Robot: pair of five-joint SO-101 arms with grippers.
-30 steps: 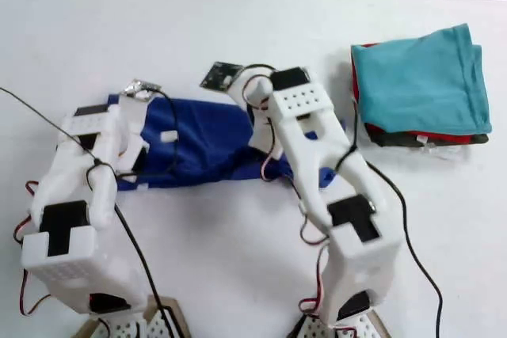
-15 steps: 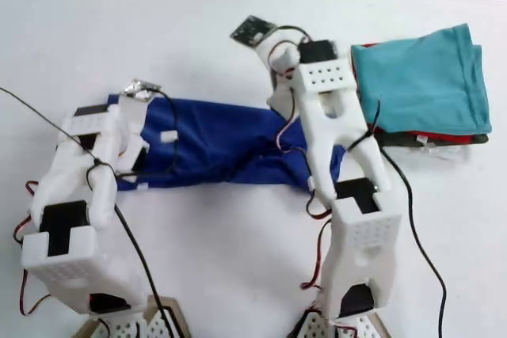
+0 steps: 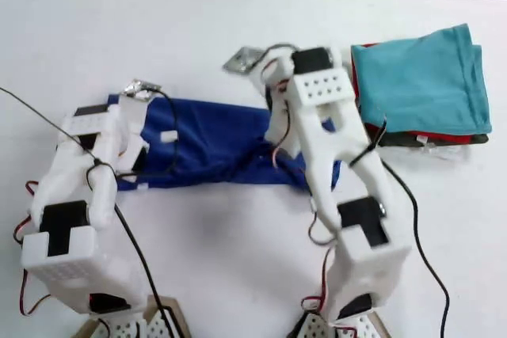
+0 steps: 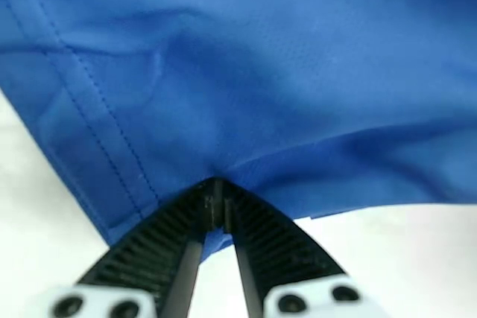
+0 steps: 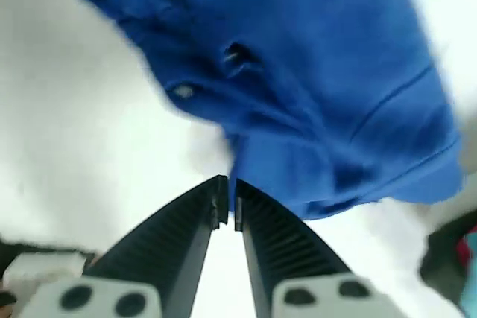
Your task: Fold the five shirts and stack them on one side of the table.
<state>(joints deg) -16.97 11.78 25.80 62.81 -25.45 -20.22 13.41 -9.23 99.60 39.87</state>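
Observation:
A blue shirt [image 3: 214, 144] lies folded into a long strip across the middle of the table. My left gripper [image 4: 215, 193] is shut on the blue shirt [image 4: 283, 72], pinching fabric near a hem at the strip's left end, under the left arm [image 3: 87, 156]. My right arm [image 3: 321, 116] hangs over the strip's right end. My right gripper [image 5: 225, 190] is shut, its tips just off the edge of the blue shirt [image 5: 298, 72], with bare table behind them. A stack of folded shirts sits at the right, with a teal shirt [image 3: 420, 77] on top.
Under the teal shirt, a red shirt [image 3: 444, 137] and a dark one [image 3: 388, 138] show at the stack's front edge. White tabletop [image 3: 158, 21] stretches open behind the arms and at the near middle. Loose cables trail from both arms.
My right arm swung right and away along the shirt, then came back slightly. The shirt's right half still lies about where it was. The left arm kept still.

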